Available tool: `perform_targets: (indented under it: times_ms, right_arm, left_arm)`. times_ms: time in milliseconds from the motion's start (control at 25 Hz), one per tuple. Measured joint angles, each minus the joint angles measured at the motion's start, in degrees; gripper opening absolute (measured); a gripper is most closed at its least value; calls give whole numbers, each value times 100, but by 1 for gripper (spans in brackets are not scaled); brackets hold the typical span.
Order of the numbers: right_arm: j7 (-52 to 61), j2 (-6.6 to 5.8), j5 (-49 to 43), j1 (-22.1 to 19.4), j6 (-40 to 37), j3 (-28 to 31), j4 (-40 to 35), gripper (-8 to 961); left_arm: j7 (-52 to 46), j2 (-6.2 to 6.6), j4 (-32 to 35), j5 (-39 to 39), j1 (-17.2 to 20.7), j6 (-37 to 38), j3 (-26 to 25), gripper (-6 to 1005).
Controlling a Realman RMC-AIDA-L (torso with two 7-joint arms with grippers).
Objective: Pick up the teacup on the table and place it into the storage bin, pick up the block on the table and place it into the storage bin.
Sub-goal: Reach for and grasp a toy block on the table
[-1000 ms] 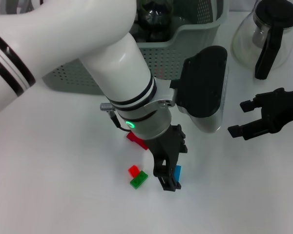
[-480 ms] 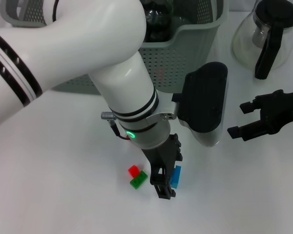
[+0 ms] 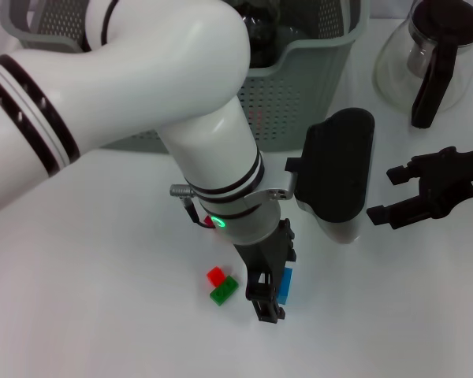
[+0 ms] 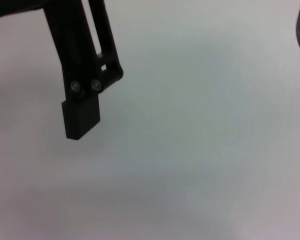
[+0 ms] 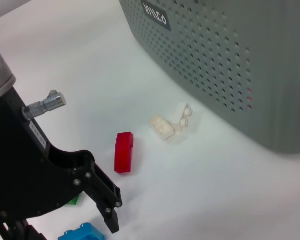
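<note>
Two tools over the desk (image 3: 79, 315), left tool (image 3: 270, 303) open, lowered around the blue block (image 3: 285, 285), right tool (image 3: 385, 191) open, idle aside, storage bin (image 3: 315, 71) behind, teacup not discernible.

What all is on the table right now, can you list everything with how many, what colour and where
storage bin: one, grey-green, perforated, far side of the table, something dark inside.
glass coffee pot: one, clear with black handle, far right.
blue block: one, right beside the left gripper's fingers.
green block: one, near edge, touching the small red block.
small red block: one, just behind the green one.
curved red block: one, between the gripper and the bin.
white blocks: two, close to the bin wall.
table: one, white.
left gripper: black, down at the blue block.
right gripper: black, open, at the right.
</note>
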Motion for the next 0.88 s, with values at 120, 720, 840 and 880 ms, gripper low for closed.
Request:
perform_targets:
  times_ms: [120, 720, 840, 880]
  right_arm:
    - [-7, 0, 0, 0, 9, 1, 3, 947]
    - [-14, 5, 1, -7, 72, 8, 12, 947]
    - [-15, 7, 1, -4, 73, 17, 19, 947]
    - [-15, 7, 1, -3, 73, 18, 19, 947]
  left_arm:
    - [-29, 0, -65, 0, -46, -45, 49, 833]
    - [-91, 8, -215, 0, -199, -62, 81, 669]
    - [-92, 9, -248, -1, -221, -68, 94, 570]
    - [-93, 9, -254, -1, -229, -68, 93, 536]
